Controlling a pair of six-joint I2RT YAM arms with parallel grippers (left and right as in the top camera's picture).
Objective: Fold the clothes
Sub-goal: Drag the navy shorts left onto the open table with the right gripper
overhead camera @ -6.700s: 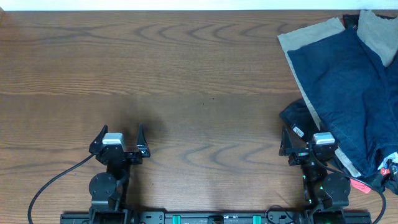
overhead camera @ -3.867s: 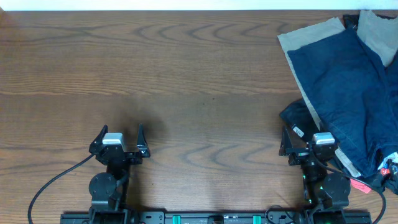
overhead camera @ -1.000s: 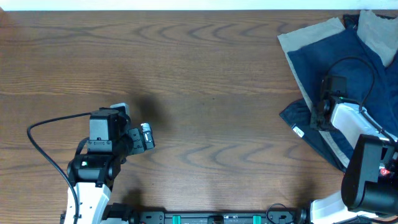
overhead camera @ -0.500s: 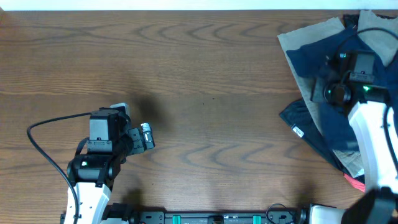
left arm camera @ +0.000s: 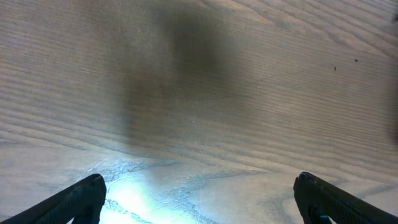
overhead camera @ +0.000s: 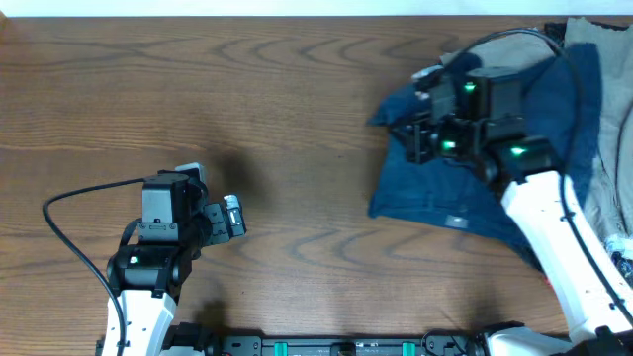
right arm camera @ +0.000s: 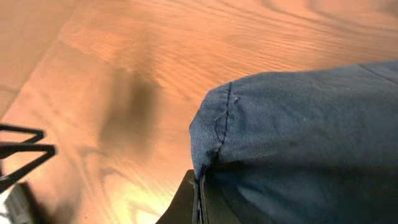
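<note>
Tabletop [overhead camera: 297,119]: navy shorts [overhead camera: 435,193] in right claw [right arm camera: 198,196].

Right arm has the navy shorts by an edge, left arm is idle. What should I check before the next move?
1. Right gripper hold: ok. It is shut on a stitched edge of the navy shorts.
2. Left gripper free: ok. It is open over bare wood and holds nothing.
3. Shorts lying flat: not ok. They are rumpled, with the left edge lifted at the grip.
4. Shorts clear of the beige garment: cannot tell. The right arm covers where the two meet.
5. Room to spread the shorts: ok. The table left of them is bare.
6. Waistband and legs located: cannot tell from these views.
</note>
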